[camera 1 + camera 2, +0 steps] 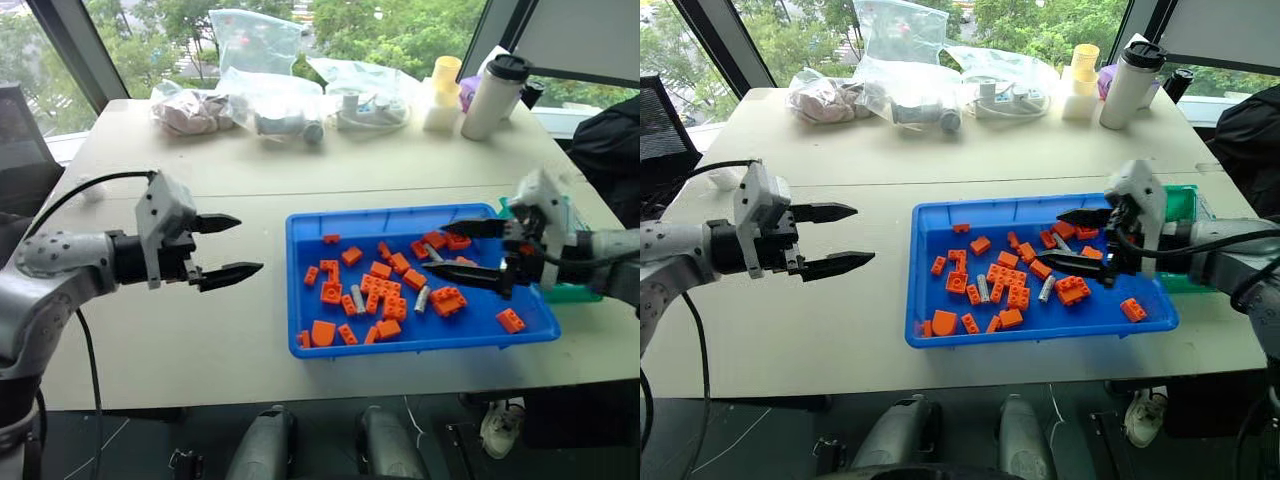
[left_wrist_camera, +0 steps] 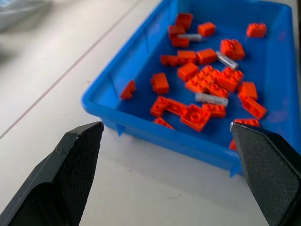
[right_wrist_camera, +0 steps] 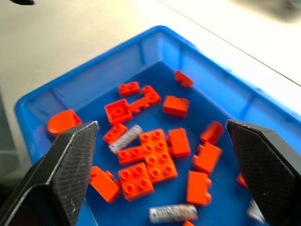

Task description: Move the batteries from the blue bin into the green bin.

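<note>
The batteries (image 1: 421, 299), small grey-silver cylinders, lie flat on the floor of the blue bin (image 1: 420, 345), mixed in among the orange toy bricks (image 1: 384, 292); at least three can be made out, one near the middle, one just beside a brick cluster to its right, and one toward the far right corner. None has reached the green bin (image 1: 1183, 205), which stands on the counter (image 1: 200, 330) just beyond the blue bin's right end, largely hidden behind the right arm.

The right end effector (image 1: 469, 252) hangs over the right half of the blue bin, its two black fingers spread wide and grasping nothing, angled down toward the bricks; this looks like a lining-up for a battery, with the jaws opened ahead of the descent. The scattered bricks crowd the batteries, so a clean pinch will probably need careful placement.

The left end effector (image 1: 228, 247) hovers over bare counter well left of the blue bin, also released and empty, seemingly kept out of the way.
</note>
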